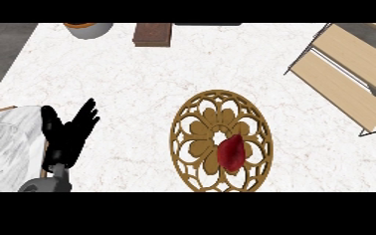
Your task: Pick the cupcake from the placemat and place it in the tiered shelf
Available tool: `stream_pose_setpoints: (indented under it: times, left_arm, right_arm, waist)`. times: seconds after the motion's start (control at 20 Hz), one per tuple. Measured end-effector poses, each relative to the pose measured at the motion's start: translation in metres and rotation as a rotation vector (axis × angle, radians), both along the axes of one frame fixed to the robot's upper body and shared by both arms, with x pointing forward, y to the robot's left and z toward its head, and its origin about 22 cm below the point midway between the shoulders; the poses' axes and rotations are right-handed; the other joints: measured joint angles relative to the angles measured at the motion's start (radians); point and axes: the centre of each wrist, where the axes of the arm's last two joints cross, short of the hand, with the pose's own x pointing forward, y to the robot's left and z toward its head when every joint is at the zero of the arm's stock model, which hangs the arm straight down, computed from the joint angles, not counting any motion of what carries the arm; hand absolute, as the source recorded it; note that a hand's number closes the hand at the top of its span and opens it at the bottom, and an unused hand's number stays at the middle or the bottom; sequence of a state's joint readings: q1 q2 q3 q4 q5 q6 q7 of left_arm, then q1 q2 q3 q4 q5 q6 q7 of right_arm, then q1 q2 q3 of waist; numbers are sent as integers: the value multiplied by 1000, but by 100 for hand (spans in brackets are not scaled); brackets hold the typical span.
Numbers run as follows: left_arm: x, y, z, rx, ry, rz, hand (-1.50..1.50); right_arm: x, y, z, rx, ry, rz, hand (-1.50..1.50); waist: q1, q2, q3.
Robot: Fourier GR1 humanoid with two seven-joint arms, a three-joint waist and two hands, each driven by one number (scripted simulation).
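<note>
- The cupcake (231, 152) lies on the round, openwork wooden placemat (221, 140), right of the mat's middle and toward its near edge; it shows as a dark red, tapered lump.
- Its long axis runs roughly toward and away from the robot, tilted slightly, with the narrower end pointing up-right in the view and the broader end nearest the robot (whether it stands upright or lies on its side I cannot tell from this steep angle).
- Judging by its kind, it is probably light, soft and easily crushed, so a hold across the broader part, from the two sides, seems the safest choice.
- The mat's cut-out pattern may catch fingertips that come in too low.
- The left hand (67, 134) rests at the lower left with its fingers straight and spread, holding nothing, well apart from the cupcake.
- The right hand shows nowhere in the head view.
- The tiered shelf (339, 72), with pale wooden boards in a thin frame, stands at the right edge, well apart from the mat; nothing is seen on the boards that show.
</note>
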State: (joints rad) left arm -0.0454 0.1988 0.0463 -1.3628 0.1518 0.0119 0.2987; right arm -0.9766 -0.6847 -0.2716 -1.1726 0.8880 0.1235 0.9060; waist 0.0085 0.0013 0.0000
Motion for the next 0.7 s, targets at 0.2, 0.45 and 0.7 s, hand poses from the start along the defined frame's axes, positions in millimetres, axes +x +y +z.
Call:
stream_pose_setpoints:
  times: [0.2, 0.45, 0.7]
  left_arm:
    - [-2, 2, 0, 1, 0, 2, 0]
    - [-2, -1, -4, -1, 1, 0, 0]
    - [0, -2, -2, 2, 1, 6, 0]
  right_arm:
    - [7, -17, -10, -14, 4, -11, 150]
    - [14, -30, -18, -29, -9, -12, 150]
    - [17, -36, -29, -36, -31, 24, 150]
  waist:
    - [2, 1, 0]
    - [3, 1, 0]
    - [0, 0, 0]
